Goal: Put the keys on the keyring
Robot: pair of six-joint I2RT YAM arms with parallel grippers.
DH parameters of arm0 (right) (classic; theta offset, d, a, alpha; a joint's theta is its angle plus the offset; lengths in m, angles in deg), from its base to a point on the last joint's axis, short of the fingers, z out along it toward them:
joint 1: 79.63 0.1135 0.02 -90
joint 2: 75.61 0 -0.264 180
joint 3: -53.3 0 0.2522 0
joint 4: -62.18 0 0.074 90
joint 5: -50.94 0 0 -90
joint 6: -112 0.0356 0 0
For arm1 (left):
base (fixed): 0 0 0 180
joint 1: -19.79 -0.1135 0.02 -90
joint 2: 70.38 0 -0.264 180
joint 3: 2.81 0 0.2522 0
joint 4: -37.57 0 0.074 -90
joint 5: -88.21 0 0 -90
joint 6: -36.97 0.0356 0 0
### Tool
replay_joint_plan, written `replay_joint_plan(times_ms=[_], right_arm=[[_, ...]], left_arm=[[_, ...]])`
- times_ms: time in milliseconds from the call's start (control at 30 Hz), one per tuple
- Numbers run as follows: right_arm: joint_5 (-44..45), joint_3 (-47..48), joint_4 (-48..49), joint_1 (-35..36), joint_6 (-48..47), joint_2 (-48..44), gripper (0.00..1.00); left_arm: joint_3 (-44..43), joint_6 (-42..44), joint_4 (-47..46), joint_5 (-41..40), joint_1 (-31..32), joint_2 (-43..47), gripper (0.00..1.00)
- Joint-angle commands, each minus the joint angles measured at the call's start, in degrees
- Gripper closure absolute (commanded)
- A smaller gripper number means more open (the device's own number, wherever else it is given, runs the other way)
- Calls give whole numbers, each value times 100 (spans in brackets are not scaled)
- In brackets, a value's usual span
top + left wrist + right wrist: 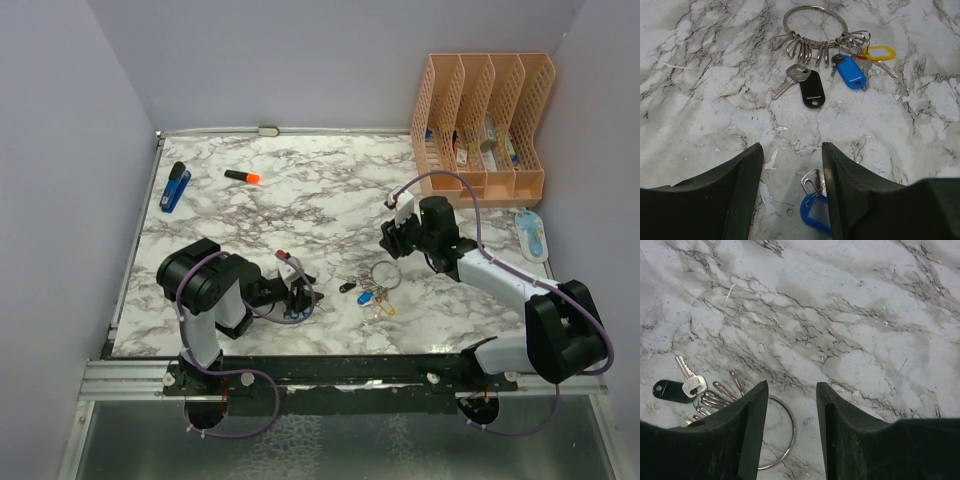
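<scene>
The keyring (385,274) is lying on the marble table (300,200) close to the near edge, right of the middle, with its tagged cluster spreading toward that edge. The left gripper (792,147) is moving, released, left of the ring, also by the near edge. A blue-tagged key (815,214) is lying between its spread fingers, close against one. The right gripper (792,385) is hovering over the ring, jaws apart, gripping nothing.

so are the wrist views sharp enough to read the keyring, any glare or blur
Left wrist: the keyring is crisp, small glints on its metal; the blue-tagged key between the fingers looks softer. Right wrist: marble tabletop sharp, dark fingers hide part of the ring. Top external: even light, keyring too small for detail.
</scene>
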Motion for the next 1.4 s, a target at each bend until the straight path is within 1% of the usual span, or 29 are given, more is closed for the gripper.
replay_joint_plan(times_ms=[0,100,133,167,333,533,600,633,667,733,800,833,900,967,1033,1133,1233,1300,1367], right_arm=[[-18,156,-92,35,-20,55,56],[-6,152,-97,40,-20,42,56],[-6,154,-86,41,-12,44,56],[-13,161,-70,42,-5,49,56],[-29,197,-108,44,24,73,56],[18,138,-80,44,-9,15,55],[17,171,-119,44,-2,26,55],[22,177,-128,44,8,34,55],[18,178,-129,44,13,31,55],[42,182,-124,44,22,42,55],[44,209,-117,44,49,59,55],[39,233,-144,50,66,67,55],[37,281,-228,52,72,79,55],[92,284,-304,53,47,55,55],[149,262,-321,53,33,21,55],[141,241,-281,53,54,11,55],[134,253,-273,53,70,111,55],[80,287,-321,53,76,211,55],[2,340,-374,53,59,324,56]], left_arm=[[10,311,-284,-229,55,356,47],[-70,685,732,-569,50,821,43],[-114,737,983,-632,52,905,42],[-133,756,1036,-655,55,921,42],[-145,691,937,-550,52,817,42],[255,513,-405,-279,51,831,39],[240,607,-223,-213,54,1075,39],[208,542,-95,-159,48,1316,39],[178,370,-199,-76,7,1469,39],[99,-112,-747,572,-162,1552,38],[-170,-295,-714,1236,-244,1668,38],[-330,-368,-531,1550,-296,1697,38],[-691,-467,139,2214,-471,1769,38],[-1058,-693,723,2705,-705,1826,40],[-1306,-919,1015,3267,-951,1893,40],[-1713,-1450,1125,4030,-1277,1923,40],[-2167,-1685,1613,4382,-1694,1965,40],[-2417,-1955,1768,4386,-1987,1982,41],[-2620,-1995,2128,4329,-2133,2035,43]])
